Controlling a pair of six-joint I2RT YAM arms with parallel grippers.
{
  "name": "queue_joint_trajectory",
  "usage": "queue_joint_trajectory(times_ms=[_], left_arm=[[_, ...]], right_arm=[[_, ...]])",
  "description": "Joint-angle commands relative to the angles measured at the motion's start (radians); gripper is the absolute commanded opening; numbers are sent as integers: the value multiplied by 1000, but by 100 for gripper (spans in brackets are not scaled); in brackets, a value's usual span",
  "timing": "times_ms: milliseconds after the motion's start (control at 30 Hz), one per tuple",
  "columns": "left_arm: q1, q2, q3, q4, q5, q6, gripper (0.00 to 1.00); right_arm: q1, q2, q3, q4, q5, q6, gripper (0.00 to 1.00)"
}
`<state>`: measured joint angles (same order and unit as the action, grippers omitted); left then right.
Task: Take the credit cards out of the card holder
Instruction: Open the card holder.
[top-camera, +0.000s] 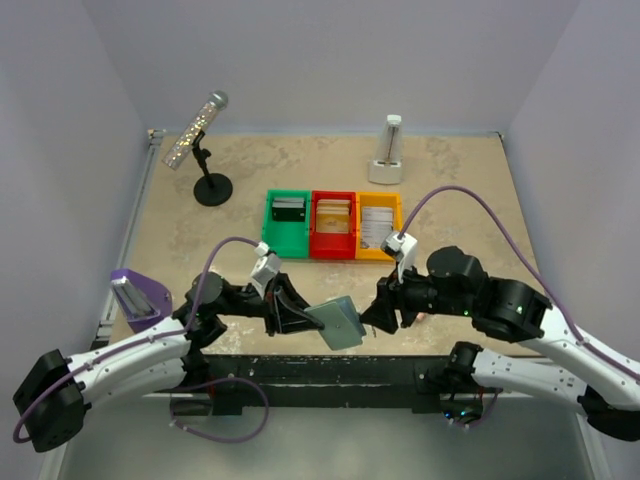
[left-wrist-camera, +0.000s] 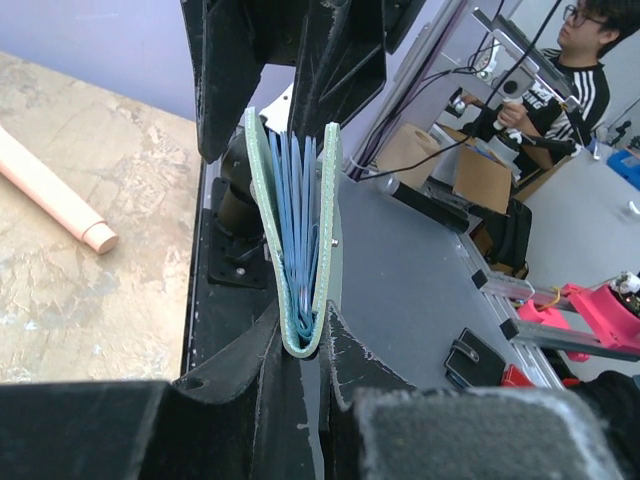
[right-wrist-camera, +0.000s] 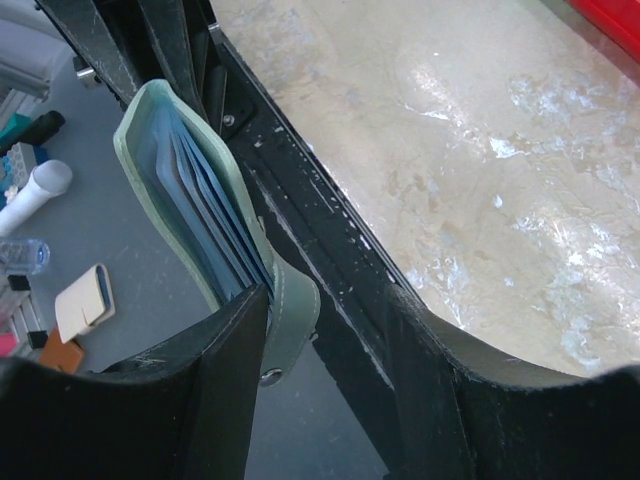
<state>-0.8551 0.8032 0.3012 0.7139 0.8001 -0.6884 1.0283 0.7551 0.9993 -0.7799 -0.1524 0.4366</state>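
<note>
The pale green card holder (right-wrist-camera: 165, 190), blue pockets fanned, sits against one finger of the spread right pincer (right-wrist-camera: 340, 400), beside the table (right-wrist-camera: 480, 150).

Over the near edge of the table (top-camera: 470, 200), the card holder (top-camera: 337, 322) hangs between the two arms. Its fold is pinched in the left gripper (top-camera: 300, 316), and the right gripper (top-camera: 372, 314) sits just to its right. Behind them, mid-table, three bins stand side by side in a row: the left bin (top-camera: 286, 250), the middle bin (top-camera: 334, 252) and the right bin (top-camera: 372, 252), with cards (top-camera: 334, 215) lying inside them. A stand (top-camera: 211, 187) rises behind and to the left of the bins. A small upright object (top-camera: 387, 160) stands behind them to the right, near the back wall.
</note>
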Motion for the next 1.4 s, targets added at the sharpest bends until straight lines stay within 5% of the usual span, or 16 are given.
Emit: queue_joint_trajectory(times_ms=[0, 200, 900, 1233, 1367], left_arm=[[10, 10, 26, 156, 31, -36, 0], [10, 88, 32, 311, 80, -131, 0], [10, 136, 38, 417, 88, -168, 0], [8, 165, 50, 444, 103, -183, 0], [10, 133, 47, 369, 79, -145, 19]], right_arm=[[-4, -13, -34, 14, -53, -10, 54], [-4, -23, -50, 85, -105, 7, 54], [-8, 4, -80, 294, -308, 108, 52], [-8, 20, -74, 304, -334, 117, 25], [-10, 0, -56, 257, -309, 96, 15]])
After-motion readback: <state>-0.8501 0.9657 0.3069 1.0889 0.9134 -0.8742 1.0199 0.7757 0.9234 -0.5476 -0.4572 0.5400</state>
